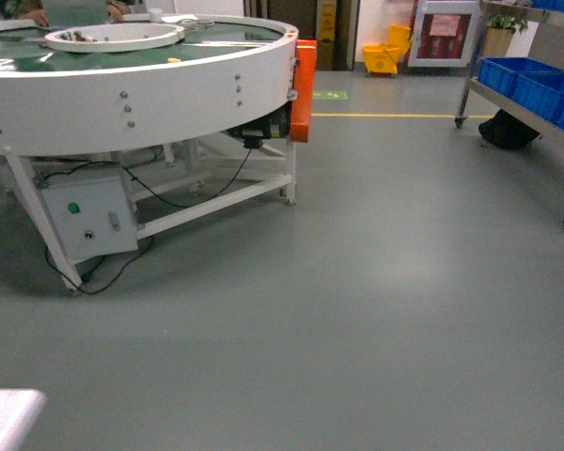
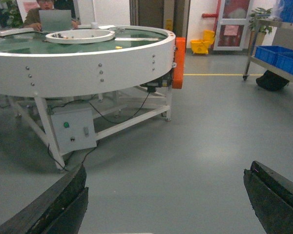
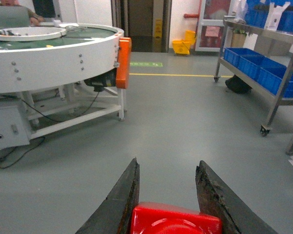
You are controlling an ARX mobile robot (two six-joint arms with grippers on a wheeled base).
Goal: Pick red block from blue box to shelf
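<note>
Red block [image 3: 175,222] clamped between right gripper [image 3: 168,204] jaws; steel shelf [image 3: 278,63] lies ahead-right, well apart; left gripper [image 2: 166,204] wide, empty.

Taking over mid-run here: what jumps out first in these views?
The big white round conveyor table fills the left of the head view, with an orange guard on its right edge. On the right stands the shelf loaded with deep-blue crates. In the right wrist view the right tool is shut on the red block; the left tool hangs open and empty above the grey floor.
</note>
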